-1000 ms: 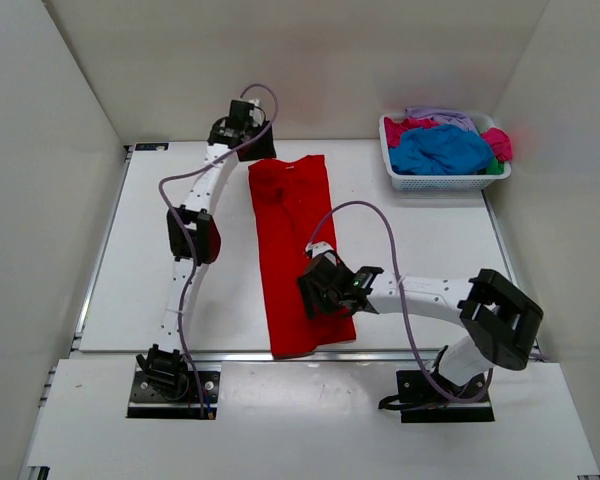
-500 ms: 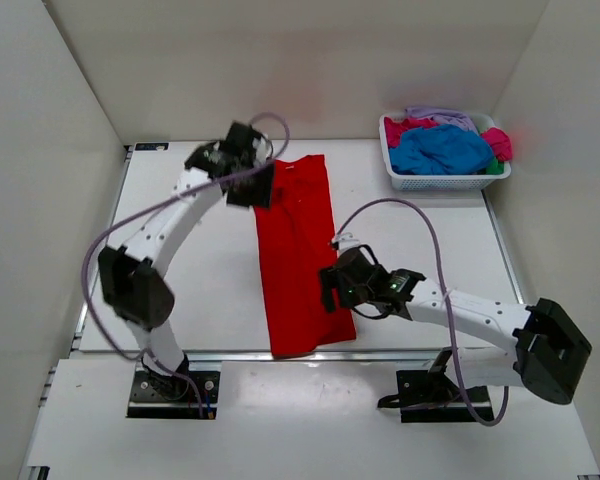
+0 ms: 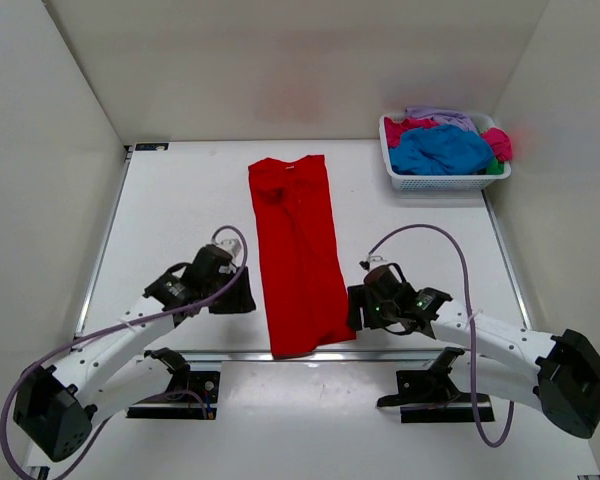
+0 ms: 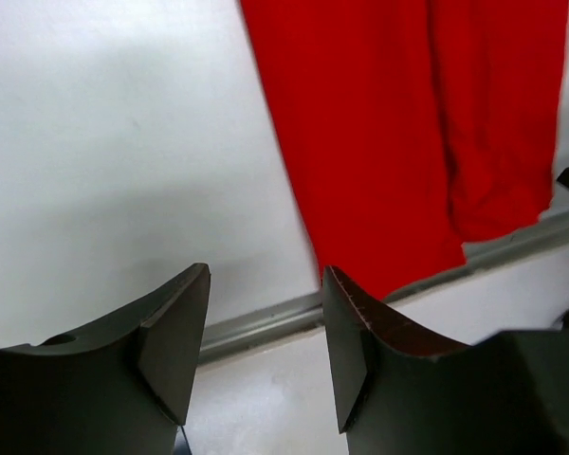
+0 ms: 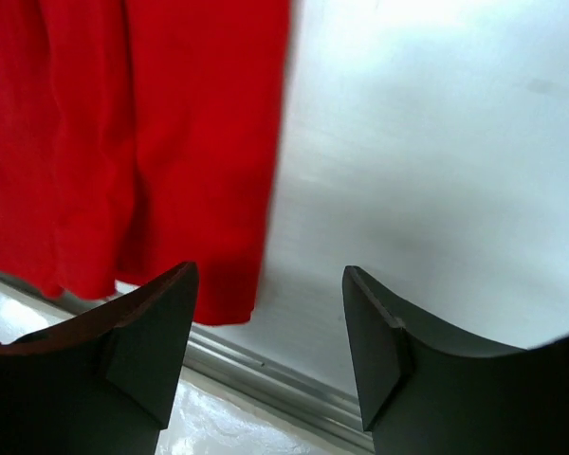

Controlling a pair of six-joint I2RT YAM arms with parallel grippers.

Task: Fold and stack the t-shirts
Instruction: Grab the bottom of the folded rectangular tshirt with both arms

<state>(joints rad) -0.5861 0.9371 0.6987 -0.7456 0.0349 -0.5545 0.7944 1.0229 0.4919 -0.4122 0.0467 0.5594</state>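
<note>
Folding is partway: red shirt (image 3: 295, 250) lies as a long narrow strip mid-tabletop (image 3: 180, 220), crosswise folds not yet made. Left tool (image 4: 266, 284) and right tool (image 5: 270, 284) flank its near end, both spread, empty. Other shirts (image 3: 440, 148) fill the basket (image 3: 445, 183), far right.

Plain bright red t-shirt (image 3: 295, 250), white bench (image 3: 180, 210), white mesh basket (image 3: 445, 182), blue shirt (image 3: 440, 150), magenta-pink shirt (image 3: 404, 128), lavender shirt (image 3: 438, 115), green shirt (image 3: 494, 168), white arms (image 3: 110, 345) with black joints, purple cables (image 3: 450, 240)
</note>
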